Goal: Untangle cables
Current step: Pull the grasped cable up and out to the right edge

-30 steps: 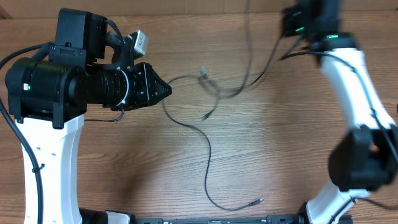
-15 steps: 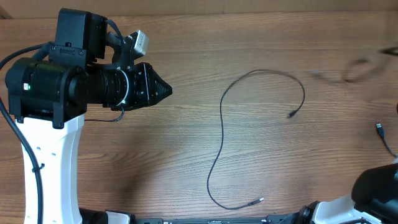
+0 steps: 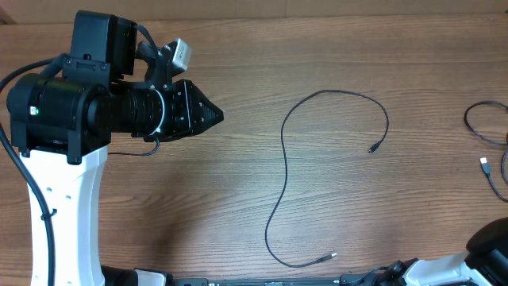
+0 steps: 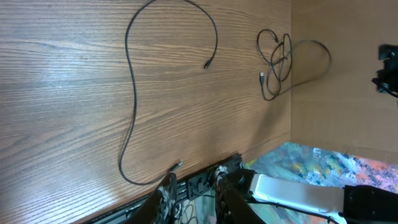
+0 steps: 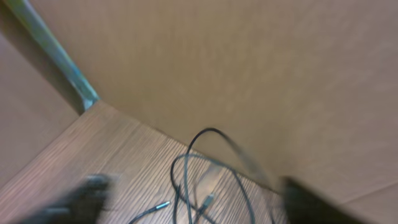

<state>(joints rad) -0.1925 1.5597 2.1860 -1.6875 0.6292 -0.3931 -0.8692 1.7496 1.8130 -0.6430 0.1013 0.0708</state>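
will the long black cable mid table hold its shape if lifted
Probably not: the long cable lies in loose curves on the table, so it likely droops either side of the grip. It looks thin, so probably light; its plug ends may trail or swing.

Overhead: you look straight down on the tabletop point(image 3: 198, 206) from well above. The left arm point(image 3: 71, 119) fills the left of the frame, and the right arm point(image 3: 488, 245) only clips the lower right corner.
Left wrist: you look from far off, slanting across the tabletop toward its edge and the brown board point(image 4: 336, 112) at frame right. The left claw point(image 4: 194, 175) sits at bottom centre.
Right wrist: close and blurred, you face a tabletop corner against brown board, with the right claw point(image 5: 194, 190) along the lower edge.
Shared, overhead and left wrist: the long cable point(image 3: 283, 171), and the coiled cables point(image 3: 467, 121) at the overhead's right edge.
Shared, both wrists: coiled cables, apparently the same ones.
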